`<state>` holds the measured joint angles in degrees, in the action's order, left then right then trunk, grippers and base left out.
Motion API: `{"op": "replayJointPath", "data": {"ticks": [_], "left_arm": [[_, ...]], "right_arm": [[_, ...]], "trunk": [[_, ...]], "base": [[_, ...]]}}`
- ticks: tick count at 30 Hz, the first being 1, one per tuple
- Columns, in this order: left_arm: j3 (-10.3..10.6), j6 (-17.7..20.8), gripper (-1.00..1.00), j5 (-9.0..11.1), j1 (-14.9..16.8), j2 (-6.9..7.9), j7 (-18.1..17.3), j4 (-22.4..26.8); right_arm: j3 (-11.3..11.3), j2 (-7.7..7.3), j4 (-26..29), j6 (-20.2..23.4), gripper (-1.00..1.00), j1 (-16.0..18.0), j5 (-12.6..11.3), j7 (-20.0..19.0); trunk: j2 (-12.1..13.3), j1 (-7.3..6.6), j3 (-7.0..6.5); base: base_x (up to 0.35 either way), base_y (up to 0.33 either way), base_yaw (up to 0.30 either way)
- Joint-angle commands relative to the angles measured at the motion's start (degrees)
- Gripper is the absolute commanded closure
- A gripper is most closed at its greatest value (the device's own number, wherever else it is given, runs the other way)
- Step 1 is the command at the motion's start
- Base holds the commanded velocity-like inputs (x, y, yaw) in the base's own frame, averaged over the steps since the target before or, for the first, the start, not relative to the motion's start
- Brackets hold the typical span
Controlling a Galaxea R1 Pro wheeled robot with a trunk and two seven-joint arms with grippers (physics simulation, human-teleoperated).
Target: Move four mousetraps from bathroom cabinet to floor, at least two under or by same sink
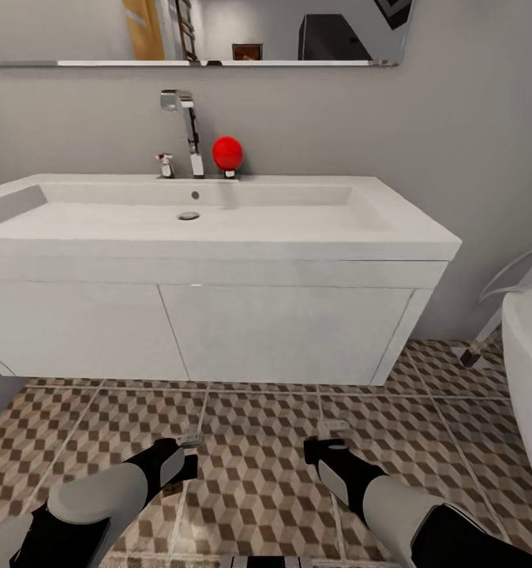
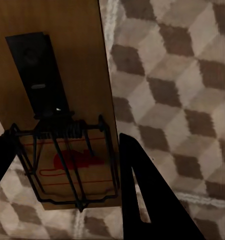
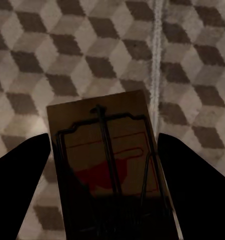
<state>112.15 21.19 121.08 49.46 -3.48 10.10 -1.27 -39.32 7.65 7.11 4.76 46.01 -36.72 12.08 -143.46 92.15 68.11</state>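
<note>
**Both arms over tiled floor, one trap in each hand, facing sink unit**

Nearest the head camera: two grey-and-black forearms reach forward and down. The left hand and right hand hang well above the bathroom floor, large square tiles printed with brown, beige and white cubes and pale grout lines.

Left wrist view: a flat rectangular wooden mousetrap with black wire spring and red printed mark sits between the two dark fingers. The fingers stand at the board's edges, hand clenched on it. Tiles lie behind; the board does not touch them.

Right wrist view: a second flat wooden mousetrap, same wire bar and red mark, lies between the dark fingers. Small gaps show at both sides, so I cannot tell whether the hand grips it.

Ahead, near both hands: white rectangular wall-hung sink unit, flat front, floor visible beneath. Chrome faucet and a red ball-shaped object stand at its back edge. A mirror hangs above. A white tub edge lies at the right.
</note>
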Motion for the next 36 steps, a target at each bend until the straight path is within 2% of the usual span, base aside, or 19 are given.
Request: {"op": "replayJointPath", "data": {"ticks": [1, 4, 6, 14, 26, 36], "left_arm": [[0.52, 0.17, 1.00, 0.39, 0.05, -0.41, 0.08, -0.15], [0.49, -0.05, 1.00, 0.39, 1.27, -2.02, 0.28, -0.09], [0.52, -0.08, 1.00, 0.36, 2.25, -2.33, 0.34, -0.14], [0.63, -1.07, 1.00, 0.39, 3.35, -0.62, 0.36, -0.88], [0.69, -1.26, 1.00, 0.39, 3.36, -0.53, 0.36, -0.81], [0.90, -1.37, 1.00, 0.24, 3.36, -0.22, 0.20, -0.78]], "right_arm": [[-0.46, 0.02, 0.18, 0.07, 1.00, 0.03, -0.33, 0.32], [-0.41, 0.14, 0.26, -0.20, 1.00, 0.26, -0.48, 0.31], [-0.41, 0.22, 0.27, -0.19, 1.00, 0.57, -0.47, 0.31], [-0.41, 0.25, 0.48, 0.03, 1.00, 1.27, -0.75, 0.38], [-0.56, -0.07, 0.35, -0.36, 1.00, 1.28, -0.10, 0.74], [-0.66, -0.04, 0.36, -0.36, 1.00, 1.28, -0.02, 0.75]], "trunk": [[-0.04, 0.01, 0.27], [-0.08, 0.09, 0.94], [-0.10, 0.14, 1.38], [-0.21, 0.35, 3.15], [-0.37, 0.66, 5.81], [-0.37, 0.66, 5.81]], "base": [[0.000, 0.000, 0.000], [0.000, 0.000, 0.000], [0.000, 0.000, 0.000], [0.000, 0.000, 0.000], [0.000, 0.000, 0.000], [0.004, 0.000, 0.000]]}}
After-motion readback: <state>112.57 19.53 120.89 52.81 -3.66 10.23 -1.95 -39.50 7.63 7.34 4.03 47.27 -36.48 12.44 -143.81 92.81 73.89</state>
